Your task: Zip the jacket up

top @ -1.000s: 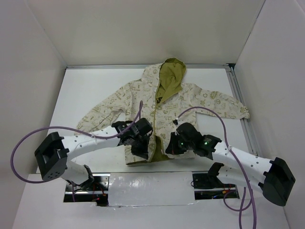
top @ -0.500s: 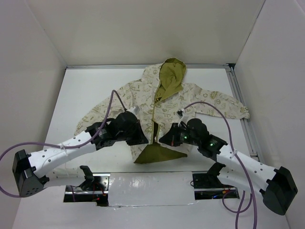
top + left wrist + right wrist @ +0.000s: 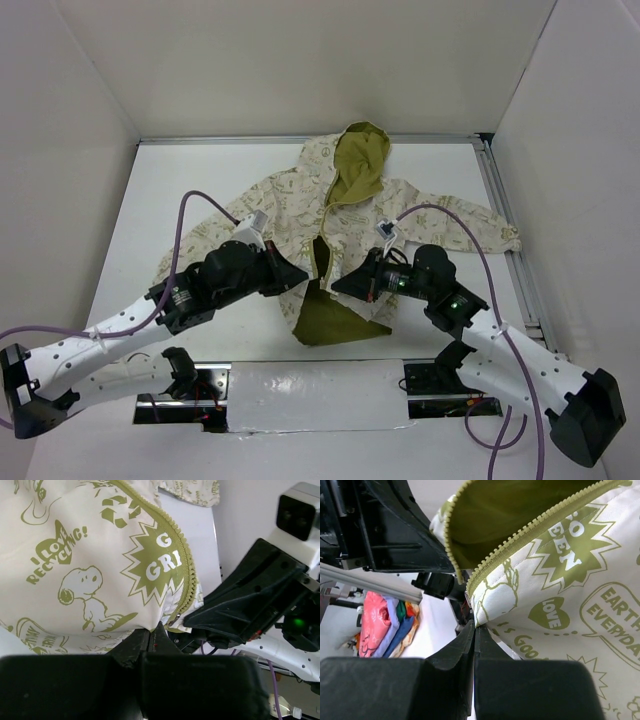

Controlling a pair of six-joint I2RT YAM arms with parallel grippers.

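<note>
The cream jacket (image 3: 400,215) with olive-green prints lies spread on the white table, hood (image 3: 360,150) at the far side. Its lower front is open and the olive lining (image 3: 335,322) is turned out. My left gripper (image 3: 300,279) is shut on the left front panel's lower edge (image 3: 125,590), beside the zipper teeth (image 3: 188,565). My right gripper (image 3: 341,285) is shut on the right front panel's lower edge (image 3: 545,605), just below its zipper edge (image 3: 530,530). The two grippers are close together, facing each other. The zipper slider is not clearly visible.
White walls enclose the table (image 3: 190,190) on three sides, and a metal rail (image 3: 505,225) runs along the right. In the right wrist view, the left arm's black body (image 3: 385,525) is close in front, and a pile of coloured cloth (image 3: 385,625) lies beyond the table's edge.
Both grippers have lifted and carried the jacket's lower front edges away from the near edge. The left arm has swung out to the left. The olive lining flap hangs lower and wider.
</note>
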